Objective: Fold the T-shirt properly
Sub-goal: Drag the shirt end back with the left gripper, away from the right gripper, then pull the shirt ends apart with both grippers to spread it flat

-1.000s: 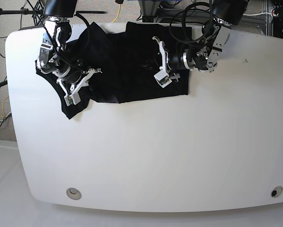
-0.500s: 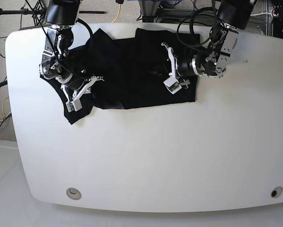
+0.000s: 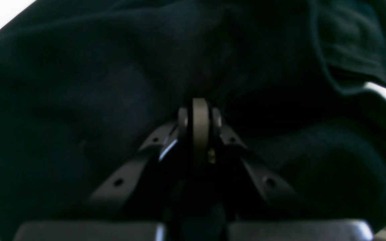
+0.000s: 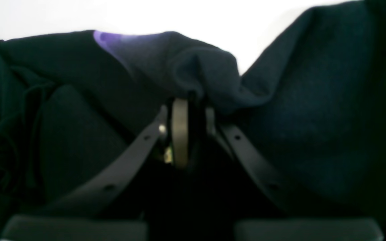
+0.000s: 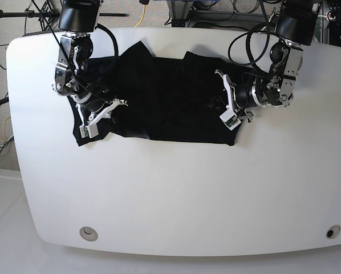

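Evidently each arm held one end of the T-shirt [image 5: 165,97], which lay as a dark, wrinkled band across the far half of the white table [image 5: 176,188]. The left gripper [image 5: 227,101], low over the cloth's end at the right of the base view, had its jaws pressed together on a ridge of black fabric; its wrist view showed the cloth bunched into the closed tips and filling nearly the whole picture. The right gripper [image 5: 97,114], over the end at the left of that view, likewise had its jaws closed on a gathered fold, and a sliver of purple print showed at the crest of the cloth in its wrist view. Gripping opposite ends probably served to draw the garment taut and flat along the table, so that a clean fold line could be made; the near hem looked fairly straight, while a sleeve or flap hung loose beside the right gripper, and the far edge rose in a peak.

Little else stood nearby. The near half of the table was bare but for two small round fittings [image 5: 89,232] by its front edge. Beyond the far edge lay cables and stand legs, well apart from the cloth. The wrinkles and loose flap looked the main hindrance to a neat fold
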Action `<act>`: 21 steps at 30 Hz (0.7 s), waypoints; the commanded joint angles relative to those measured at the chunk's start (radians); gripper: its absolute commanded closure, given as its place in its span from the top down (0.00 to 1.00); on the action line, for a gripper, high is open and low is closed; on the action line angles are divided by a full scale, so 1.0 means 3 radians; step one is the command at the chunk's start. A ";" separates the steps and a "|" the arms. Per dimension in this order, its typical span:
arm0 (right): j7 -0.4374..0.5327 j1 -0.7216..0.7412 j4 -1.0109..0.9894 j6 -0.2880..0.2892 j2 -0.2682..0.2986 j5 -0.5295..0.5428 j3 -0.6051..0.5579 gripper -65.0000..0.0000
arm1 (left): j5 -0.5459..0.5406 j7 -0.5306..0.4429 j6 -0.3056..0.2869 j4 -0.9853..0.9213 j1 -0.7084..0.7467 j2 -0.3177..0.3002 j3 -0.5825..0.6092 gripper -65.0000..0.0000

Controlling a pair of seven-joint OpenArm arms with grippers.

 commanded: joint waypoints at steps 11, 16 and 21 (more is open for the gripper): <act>-0.0185 -0.0046 0.0154 -0.0293 -0.0077 -0.0367 0.0019 0.04 | 0.0223 0.0228 0.0120 0.0000 -0.0082 -0.0045 -0.0025 0.00; -0.0195 -0.0133 0.0533 -0.0288 -0.0077 -0.0362 0.0019 0.06 | 0.0203 0.0238 0.0120 0.0025 -0.0082 -0.0040 -0.0025 0.00; -0.0220 -0.0184 0.0916 -0.0288 -0.0077 -0.0362 0.0014 0.27 | 0.0197 0.0238 0.0120 0.0030 -0.0082 -0.0034 -0.0025 0.00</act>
